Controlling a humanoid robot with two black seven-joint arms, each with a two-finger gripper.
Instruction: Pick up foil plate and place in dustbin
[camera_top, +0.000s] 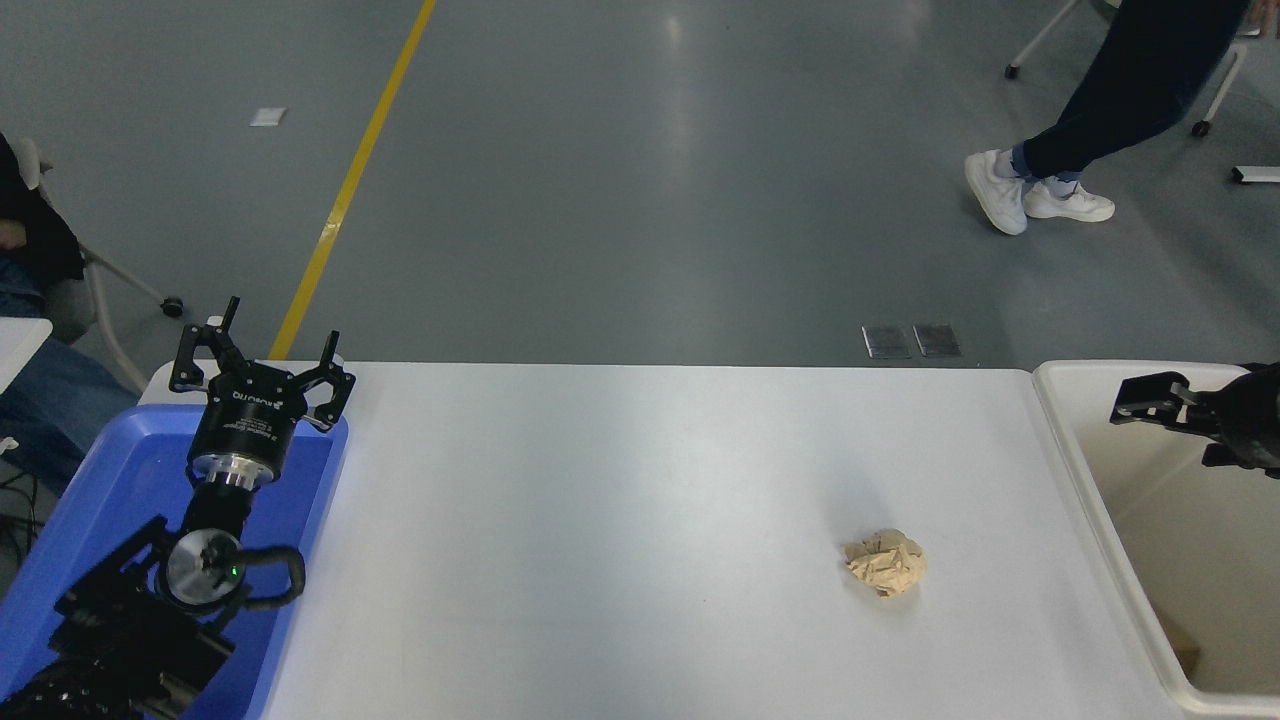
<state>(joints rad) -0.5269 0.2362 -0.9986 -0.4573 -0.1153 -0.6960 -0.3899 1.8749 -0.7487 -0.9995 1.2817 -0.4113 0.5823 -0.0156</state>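
Foil plate nowhere in view; dustbin (1090, 500) at 3 o'clock. Your right gripper (1150, 400) hangs over it, holding nothing, its opening unclear. Drop looks done.

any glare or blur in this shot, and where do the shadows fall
Head view: a soft pale glare streak runs down the grey floor and onto the table. The paper ball is sharp and casts a faint shadow just beyond it. The walking person's legs look slightly smeared. The bin interior is unevenly lit.
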